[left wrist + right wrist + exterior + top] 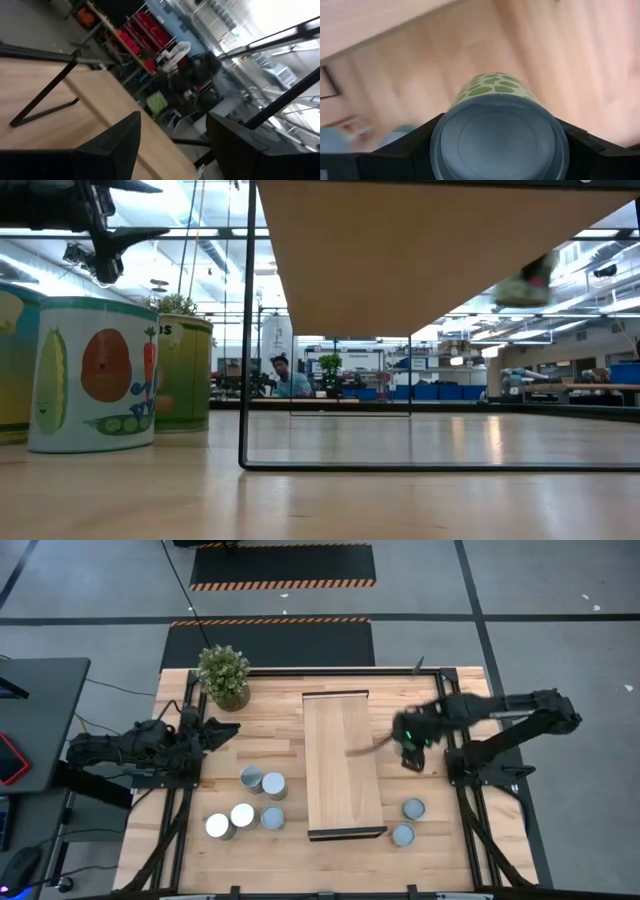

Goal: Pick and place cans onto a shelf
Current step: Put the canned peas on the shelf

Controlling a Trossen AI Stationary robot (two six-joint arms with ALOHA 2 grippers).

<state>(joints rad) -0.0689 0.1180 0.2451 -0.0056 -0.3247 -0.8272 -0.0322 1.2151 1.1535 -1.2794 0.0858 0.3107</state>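
The shelf is a long light-wood board raised on a black frame mid-table; the low view shows its underside. My right gripper hangs blurred just right of the shelf, shut on a can with a grey-blue top and green-patterned label. Several cans stand left of the shelf, and two stand right of it. My left gripper waits open at the table's left, holding nothing. My right gripper pinches the can between its two fingers, one on each outer side of the can. The fingers come from above, pointing down. The can hangs upright below them, top toward the wrist, lifted clear of the table.
A potted green plant stands at the far left corner of the table. In the low view, cans with vegetable labels fill the left. A person sits far behind the table in the room.
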